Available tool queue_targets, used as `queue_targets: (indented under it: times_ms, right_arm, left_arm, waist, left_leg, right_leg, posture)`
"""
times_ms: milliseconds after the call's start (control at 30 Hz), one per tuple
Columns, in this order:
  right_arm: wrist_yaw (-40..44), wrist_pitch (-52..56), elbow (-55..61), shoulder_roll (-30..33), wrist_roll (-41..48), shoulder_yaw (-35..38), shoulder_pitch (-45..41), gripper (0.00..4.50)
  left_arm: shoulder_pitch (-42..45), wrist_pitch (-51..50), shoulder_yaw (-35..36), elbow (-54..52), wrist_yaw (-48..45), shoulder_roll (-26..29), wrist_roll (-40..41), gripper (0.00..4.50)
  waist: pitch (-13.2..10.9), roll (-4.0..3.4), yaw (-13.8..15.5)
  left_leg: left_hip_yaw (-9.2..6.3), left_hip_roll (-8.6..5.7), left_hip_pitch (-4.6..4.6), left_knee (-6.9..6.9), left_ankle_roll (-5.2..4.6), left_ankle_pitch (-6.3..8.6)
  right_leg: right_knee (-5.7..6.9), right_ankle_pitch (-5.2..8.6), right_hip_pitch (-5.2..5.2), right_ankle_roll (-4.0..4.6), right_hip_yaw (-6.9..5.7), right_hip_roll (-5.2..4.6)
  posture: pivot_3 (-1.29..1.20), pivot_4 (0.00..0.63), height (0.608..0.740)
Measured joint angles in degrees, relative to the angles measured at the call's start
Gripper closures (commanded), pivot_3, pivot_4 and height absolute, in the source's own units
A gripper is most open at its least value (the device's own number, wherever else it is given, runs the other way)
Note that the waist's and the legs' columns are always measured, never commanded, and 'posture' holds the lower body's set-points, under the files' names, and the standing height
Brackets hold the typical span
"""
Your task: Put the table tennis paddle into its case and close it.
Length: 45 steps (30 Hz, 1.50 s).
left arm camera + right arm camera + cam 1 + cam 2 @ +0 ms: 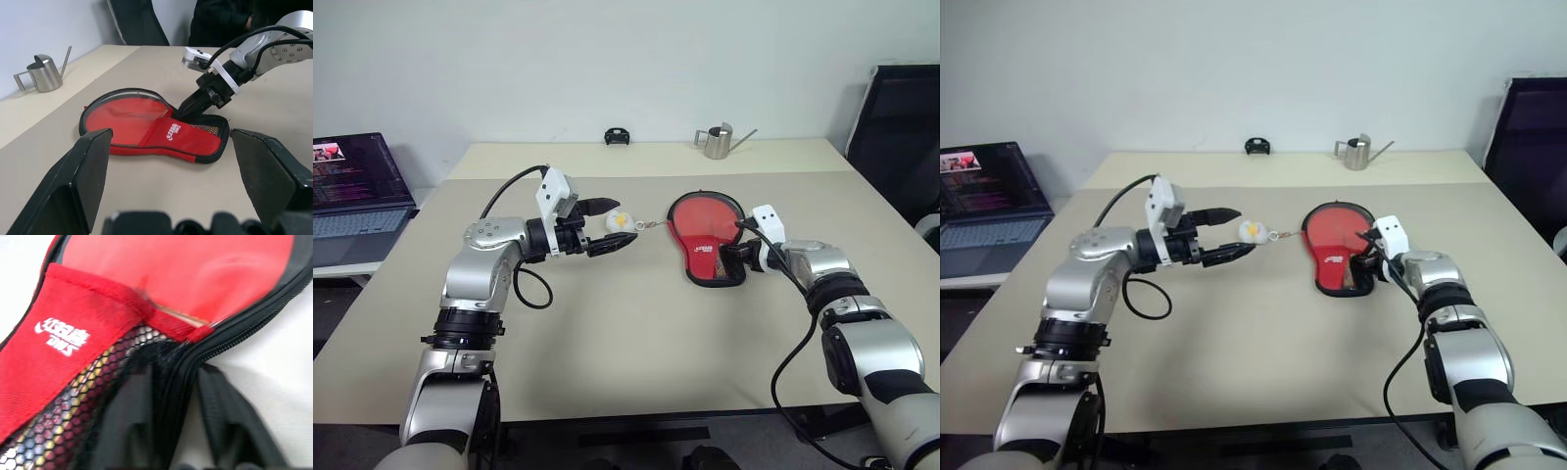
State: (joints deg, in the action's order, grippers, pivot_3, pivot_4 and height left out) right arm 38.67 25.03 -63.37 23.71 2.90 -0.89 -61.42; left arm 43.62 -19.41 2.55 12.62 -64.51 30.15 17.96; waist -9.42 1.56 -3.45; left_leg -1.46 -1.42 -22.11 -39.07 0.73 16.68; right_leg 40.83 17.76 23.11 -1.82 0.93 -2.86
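Red case [707, 238] with white logo, black mesh and edging.

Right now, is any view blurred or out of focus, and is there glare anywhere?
Right wrist view: the case is soft, the hand's own fingers blurred dark shapes. Left wrist view: its near fingers are out of focus, the case beyond crisp. Head views: even lighting, sharp, soft shadows under the arms, no glare on the table.
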Motion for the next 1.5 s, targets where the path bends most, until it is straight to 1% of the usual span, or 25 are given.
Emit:
queue_targets:
  times_ms: [67, 267, 400, 533, 800, 1067, 1200, 1500]
  right_arm:
    - [-0.3, 0.4, 0.0, -0.1, 0.0, 0.4, 0.0, 4.47]
    - [-1.7, 2.2, 0.5, -0.7, 0.6, 2.3, 0.2, 4.47]
    - [-2.4, 5.2, 3.4, -0.8, 1.4, 4.0, 1.3, 4.47]
    - [-2.6, 10.6, 9.7, -0.7, 3.0, 4.6, 3.5, 4.47]
    - [-2.3, 26.4, 30.3, -0.2, 6.7, 4.7, 10.9, 4.47]
    - [-2.7, 37.4, 44.1, 0.3, 10.8, 4.8, 15.2, 4.47]
    - [-2.9, 41.1, 49.5, 0.6, 12.4, 4.8, 17.4, 4.47]
    - [-3.9, 44.6, 54.6, 1.6, 14.8, 4.9, 20.1, 4.47]
  left_arm:
    - [-0.2, 0.0, 0.0, -0.4, 0.0, 0.1, 0.0, 0.29]
    - [-1.5, -0.1, 0.0, -0.9, -0.4, 2.0, 0.0, 0.29]
    - [-3.5, -0.4, 0.0, -1.2, -1.5, 4.4, 0.2, 0.29]
    - [-5.0, -1.3, 0.2, -1.9, -2.2, 6.1, 1.3, 0.29]
    - [-8.6, -4.2, 0.2, -6.0, -4.3, 9.1, 4.7, 0.29]
    - [-10.3, -6.6, 0.1, -8.5, -7.5, 10.9, 7.1, 0.29]
    - [-12.0, -7.7, -0.2, -10.0, -9.5, 12.0, 8.1, 0.29]
    - [-12.3, -8.1, -0.7, -11.1, -10.1, 12.4, 8.7, 0.29]
  waist:
    - [0.0, 0.00, 0.0]
    - [0.0, 0.01, 0.0]
    - [0.0, 0.01, 0.0]
    - [0.0, 0.01, 0.1]
    - [0.0, -0.02, 0.1]
    - [0.0, -0.04, 0.2]
    - [0.0, -0.04, 0.2]
    - [0.0, -0.04, 0.3]
  left_leg:
    - [0.00, 0.00, 0.02, 0.00, -0.01, 0.00]
    - [0.03, 0.02, 0.06, 0.04, -0.09, 0.05]
    - [0.02, 0.02, 0.06, 0.04, -0.18, 0.11]
    - [0.00, 0.03, 0.00, 0.10, -0.19, 0.11]
    - [-0.02, 0.04, -0.18, 0.18, -0.19, 0.12]
    - [-0.06, 0.04, -0.27, 0.16, -0.20, 0.13]
    - [-0.06, 0.04, -0.29, 0.17, -0.21, 0.13]
    - [-0.09, 0.03, -0.35, 0.17, -0.22, 0.14]
  right_leg:
    - [0.01, 0.00, -0.01, 0.00, -0.01, 0.00]
    - [0.01, 0.00, -0.01, 0.00, 0.02, 0.00]
    - [0.01, 0.00, -0.01, 0.00, 0.01, 0.00]
    - [-0.04, 0.00, 0.04, 0.00, -0.02, -0.01]
    - [-0.18, 0.01, 0.16, 0.01, -0.04, -0.01]
    - [-0.26, 0.00, 0.17, 0.01, -0.09, -0.01]
    - [-0.29, 0.00, 0.18, 0.01, -0.09, -0.01]
    - [-0.39, 0.00, 0.18, 0.00, -0.12, -0.01]
  posture:
    - [0.00, 0.150, 0.740]
    - [0.00, 0.150, 0.740]
    - [0.00, 0.150, 0.740]
    - [0.00, 0.150, 0.740]
    - [0.00, 0.150, 0.740]
    - [0.00, 0.150, 0.740]
    - [0.00, 0.150, 0.740]
    - [0.00, 0.150, 0.740]
